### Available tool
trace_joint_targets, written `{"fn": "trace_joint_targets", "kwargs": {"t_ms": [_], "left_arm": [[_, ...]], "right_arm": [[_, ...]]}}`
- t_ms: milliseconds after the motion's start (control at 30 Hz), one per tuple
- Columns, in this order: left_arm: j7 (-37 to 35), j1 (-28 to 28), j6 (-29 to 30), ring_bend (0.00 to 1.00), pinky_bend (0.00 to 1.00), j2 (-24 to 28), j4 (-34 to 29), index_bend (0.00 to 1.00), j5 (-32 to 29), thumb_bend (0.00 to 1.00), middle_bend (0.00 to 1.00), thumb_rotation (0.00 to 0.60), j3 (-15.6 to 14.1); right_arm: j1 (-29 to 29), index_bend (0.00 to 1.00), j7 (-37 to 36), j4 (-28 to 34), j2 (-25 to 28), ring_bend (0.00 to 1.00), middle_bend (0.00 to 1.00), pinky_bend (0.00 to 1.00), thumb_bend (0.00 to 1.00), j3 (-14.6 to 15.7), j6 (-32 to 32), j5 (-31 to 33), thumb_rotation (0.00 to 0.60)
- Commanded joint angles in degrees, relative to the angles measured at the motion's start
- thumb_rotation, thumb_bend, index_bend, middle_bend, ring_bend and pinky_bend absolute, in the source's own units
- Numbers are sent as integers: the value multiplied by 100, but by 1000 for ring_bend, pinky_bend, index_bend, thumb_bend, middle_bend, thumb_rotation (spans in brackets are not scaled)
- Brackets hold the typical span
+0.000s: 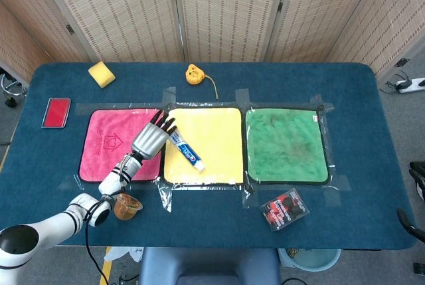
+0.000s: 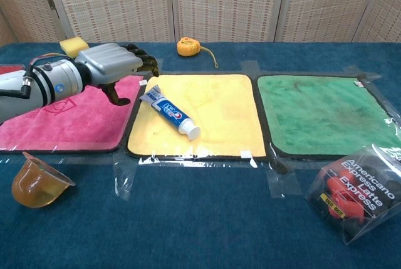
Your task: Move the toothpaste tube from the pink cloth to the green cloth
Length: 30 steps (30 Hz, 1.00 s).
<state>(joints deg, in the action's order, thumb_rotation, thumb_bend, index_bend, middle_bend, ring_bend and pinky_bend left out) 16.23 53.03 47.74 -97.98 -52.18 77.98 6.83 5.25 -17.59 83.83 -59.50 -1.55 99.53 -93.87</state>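
Hovering over the pink cloth (image 1: 109,144), my left hand (image 1: 150,137) holds nothing, its fingers loosely curled and apart. Just beyond my fingertips, the white and blue toothpaste tube (image 1: 185,149) lies free on the yellow cloth (image 1: 216,140), cap end toward the near edge. Past that, well apart from my hand, is the green cloth (image 1: 285,144). Only the chest view shows my thumb (image 2: 116,95) hanging clear below the palm, and the amber plastic cup (image 2: 34,180) near my forearm in full.
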Motion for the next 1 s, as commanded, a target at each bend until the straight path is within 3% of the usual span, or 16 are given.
{"fn": "trace_joint_targets", "kwargs": {"t_ms": [33,433,1000], "left_arm": [[-76,-12,-73,83,2,-20,46,195,29,351,125,600,-59],[45,323,-517,50,1,-594,628,147,48,344,122,600,-67],[9,709,-316,51,2,-1234,669,147,-140,344,122,600,416]], "right_arm": [[-2,75,10,5,-3,153,115,77,383,6,-2,-12,600],[85,75,106,91,40,154,115,77,383,27,77,20,600],[143,75,48,64,49,151,115,77,383,18,137,48,600]]}}
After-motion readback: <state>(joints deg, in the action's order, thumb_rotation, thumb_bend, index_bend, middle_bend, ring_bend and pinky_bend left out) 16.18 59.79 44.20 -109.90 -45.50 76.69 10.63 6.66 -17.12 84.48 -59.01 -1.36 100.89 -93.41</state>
